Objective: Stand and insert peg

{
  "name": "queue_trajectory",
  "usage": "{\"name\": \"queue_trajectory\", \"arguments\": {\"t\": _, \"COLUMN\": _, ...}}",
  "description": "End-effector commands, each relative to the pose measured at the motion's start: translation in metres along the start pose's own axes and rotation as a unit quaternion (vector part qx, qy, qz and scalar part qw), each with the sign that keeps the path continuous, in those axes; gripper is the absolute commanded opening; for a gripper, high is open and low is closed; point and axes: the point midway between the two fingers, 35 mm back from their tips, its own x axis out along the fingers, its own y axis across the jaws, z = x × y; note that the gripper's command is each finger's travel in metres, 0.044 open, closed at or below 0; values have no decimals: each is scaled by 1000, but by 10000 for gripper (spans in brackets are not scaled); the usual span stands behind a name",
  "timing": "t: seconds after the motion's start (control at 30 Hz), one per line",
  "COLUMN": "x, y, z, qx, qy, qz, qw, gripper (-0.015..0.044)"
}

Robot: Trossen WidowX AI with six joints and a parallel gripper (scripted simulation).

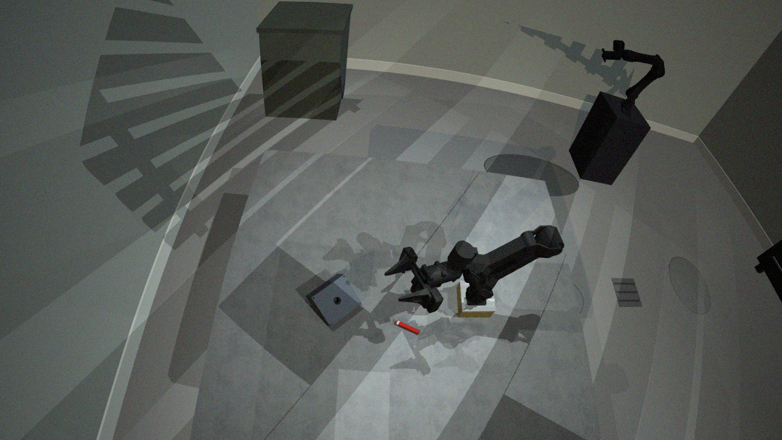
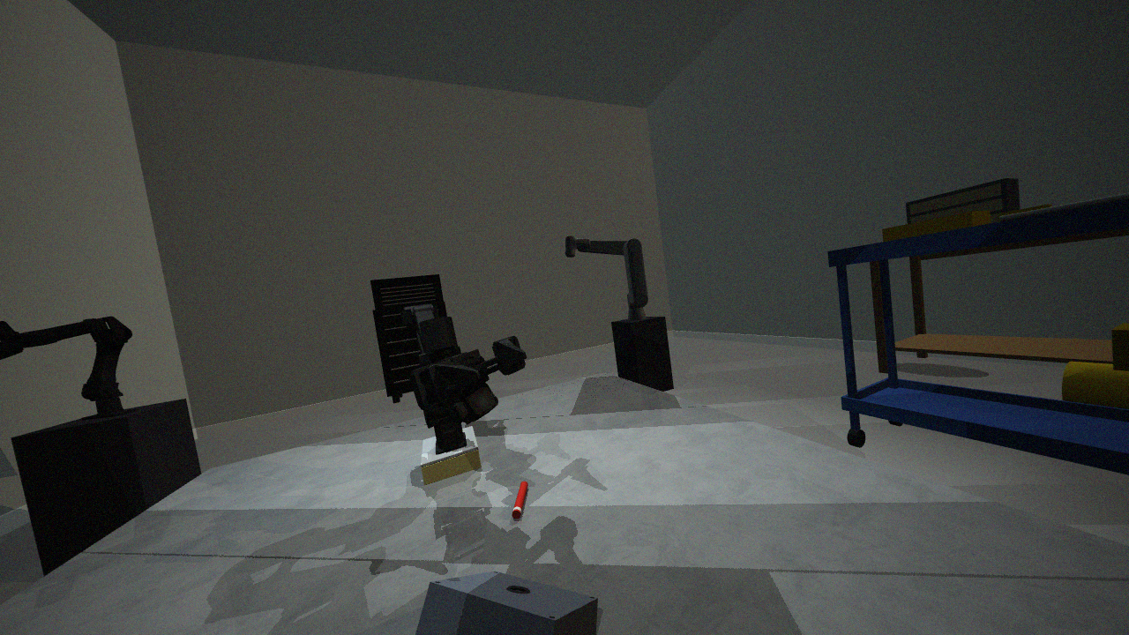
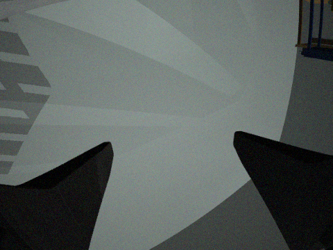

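A red peg (image 1: 409, 328) (image 2: 520, 497) lies on its side on the table. Its white band is at the end toward the sloped panel. The grey sloped panel (image 1: 346, 289) (image 2: 558, 603) has one dark round hole (image 1: 336, 300) (image 2: 518, 589) in its face. My gripper (image 1: 393, 286) (image 3: 174, 144) is open wide and empty, raised above the table. In the top view it appears between the panel and the arm's base, above the peg in the picture. The wrist view shows both fingers apart against a wall, with no peg or panel in sight. The fingertips are hard to make out in the exterior view.
The arm stands on a yellow-sided base block (image 1: 475, 314) (image 2: 452, 468), close to the peg. A dark cabinet (image 1: 303, 71) and another arm on a black pedestal (image 1: 606, 139) stand far off. A blue cart (image 2: 986, 422) stands at the right in the exterior view.
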Motion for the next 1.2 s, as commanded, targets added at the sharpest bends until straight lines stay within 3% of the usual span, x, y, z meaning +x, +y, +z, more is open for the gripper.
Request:
{"name": "queue_trajectory", "arguments": {"t": 0.0, "x": 0, "y": 0, "z": 0, "qx": 3, "qy": -1, "qz": 0, "qw": 1000, "gripper": 426}}
{"name": "queue_trajectory", "arguments": {"t": 0.57, "x": 21, "y": 7, "z": 29, "qx": 260, "qy": -101, "qz": 38, "qw": 960, "gripper": 440}}
{"name": "queue_trajectory", "arguments": {"t": 1.17, "x": 34, "y": 11, "z": 61, "qx": 511, "qy": -185, "qz": 132, "qw": 829, "gripper": 440}}
